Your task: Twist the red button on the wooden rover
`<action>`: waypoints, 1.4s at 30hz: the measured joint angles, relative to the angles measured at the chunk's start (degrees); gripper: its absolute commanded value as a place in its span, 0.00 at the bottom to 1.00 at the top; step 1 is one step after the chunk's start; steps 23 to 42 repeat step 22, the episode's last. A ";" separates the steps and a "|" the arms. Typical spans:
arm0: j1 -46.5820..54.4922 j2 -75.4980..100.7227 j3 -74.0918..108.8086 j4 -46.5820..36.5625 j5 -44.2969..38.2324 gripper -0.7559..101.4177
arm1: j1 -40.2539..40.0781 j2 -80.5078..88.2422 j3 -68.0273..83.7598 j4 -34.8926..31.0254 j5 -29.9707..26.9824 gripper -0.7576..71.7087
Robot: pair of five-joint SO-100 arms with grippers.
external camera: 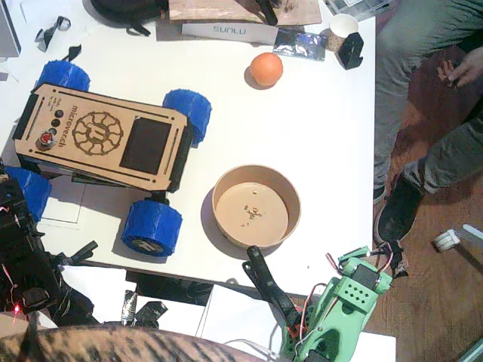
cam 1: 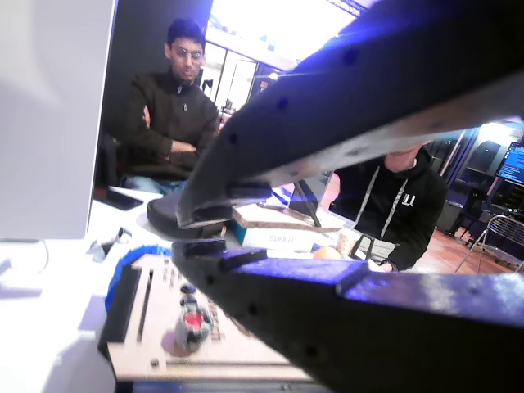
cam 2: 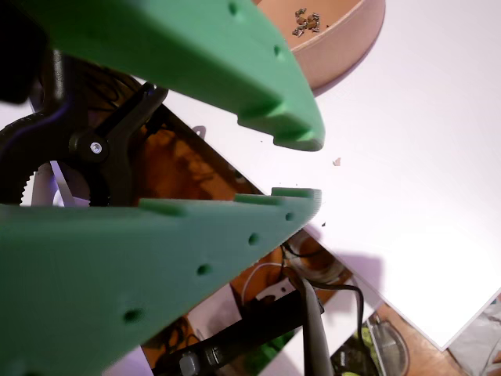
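The wooden rover point(external camera: 106, 136) lies flat at the table's left, on blue wheels. Its red button point(external camera: 47, 140) sits at the deck's left end, beside small black buttons. My black left arm point(external camera: 21, 256) stands below that end, off the rover. In a wrist view, the left gripper point(cam 1: 201, 233) has a narrow gap at its tips and holds nothing. The red button point(cam 1: 191, 323) lies below and beyond those tips. My green right arm point(external camera: 343, 298) rests at the table's front right edge. The right gripper point(cam 2: 305, 166) is open and empty over bare table.
A brown bowl point(external camera: 219, 197) with small bits inside stands mid-table. An orange ball point(external camera: 266, 69) lies at the back, near a white cup point(external camera: 343, 26). A black clamp point(external camera: 268, 283) sticks over the front edge. A seated person's legs point(external camera: 423, 90) are at the right.
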State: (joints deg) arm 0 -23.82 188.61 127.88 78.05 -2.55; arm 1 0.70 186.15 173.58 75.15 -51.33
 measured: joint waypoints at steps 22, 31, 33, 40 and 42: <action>0.00 0.00 0.00 -1.85 0.00 0.01 | 0.00 0.00 0.00 0.00 0.00 0.04; 0.00 0.00 0.00 -1.85 0.00 0.01 | 0.00 0.00 0.00 0.00 0.00 0.04; 0.00 0.00 0.00 -1.85 0.00 0.01 | 0.00 0.00 0.00 0.00 0.00 0.04; 0.00 0.00 0.00 -1.85 0.00 0.01 | 0.00 0.00 0.00 0.00 0.00 0.04; 0.00 0.00 0.00 -1.85 0.00 0.01 | 0.00 0.00 0.00 0.00 0.00 0.04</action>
